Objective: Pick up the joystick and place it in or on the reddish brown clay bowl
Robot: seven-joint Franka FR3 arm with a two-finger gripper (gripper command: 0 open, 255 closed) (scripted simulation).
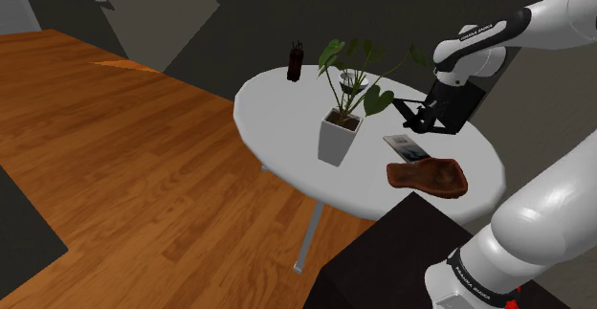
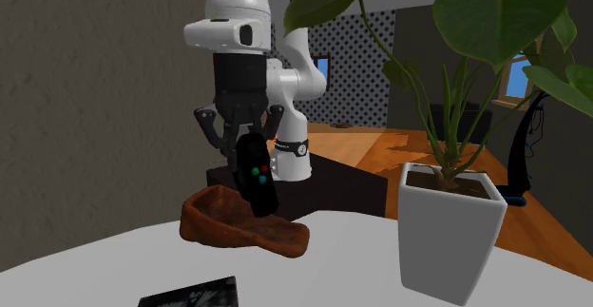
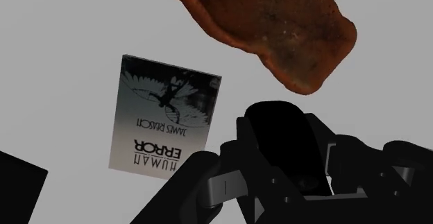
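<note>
In the second exterior view, a book (image 2: 190, 296) lies at the lower edge. Behind it, left of centre, sits the reddish-brown bowl (image 2: 233, 224). Above it hangs the black joystick (image 2: 258, 177), pinched in the gripper (image 2: 245, 139). This looks like the carrying step. Next: centre over the bowl, lower, release.

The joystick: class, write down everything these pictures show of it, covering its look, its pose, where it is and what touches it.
The joystick is a slim, rounded black bar with small red, green and blue buttons on its face. Its surface looks smooth and its material is unclear. The gripper clasps its upper end, and it hangs tilted, with the lower end leaning toward the second exterior view's right. It hangs in the air above the white table, close to the reddish-brown bowl but not in it. Only the gripper touches it.
</note>
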